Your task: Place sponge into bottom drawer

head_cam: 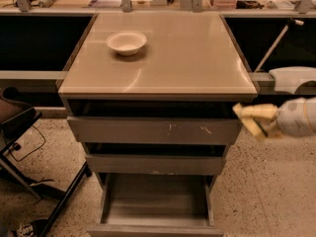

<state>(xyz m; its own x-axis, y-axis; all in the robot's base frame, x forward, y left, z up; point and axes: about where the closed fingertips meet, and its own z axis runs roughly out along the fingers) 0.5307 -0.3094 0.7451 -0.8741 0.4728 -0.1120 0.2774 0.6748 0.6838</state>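
Observation:
My gripper (pixel 256 121) reaches in from the right edge and hangs beside the cabinet's right side, level with the top drawer. Its pale yellow fingers are shut on the sponge (pixel 263 128), which shows only as a thin dark edge against yellow foam. The bottom drawer (pixel 154 229) is pulled wide open at the foot of the cabinet, and its shallow grey inside is bare. The gripper is above and to the right of it.
A white bowl (pixel 126 42) stands on the beige cabinet top (pixel 187 63). The scuffed top drawer (pixel 153 130) and the middle drawer (pixel 155 164) stick out a little. A black chair base (pixel 22 132) is on the floor at the left. A white object (pixel 294 78) lies on the ledge at the right.

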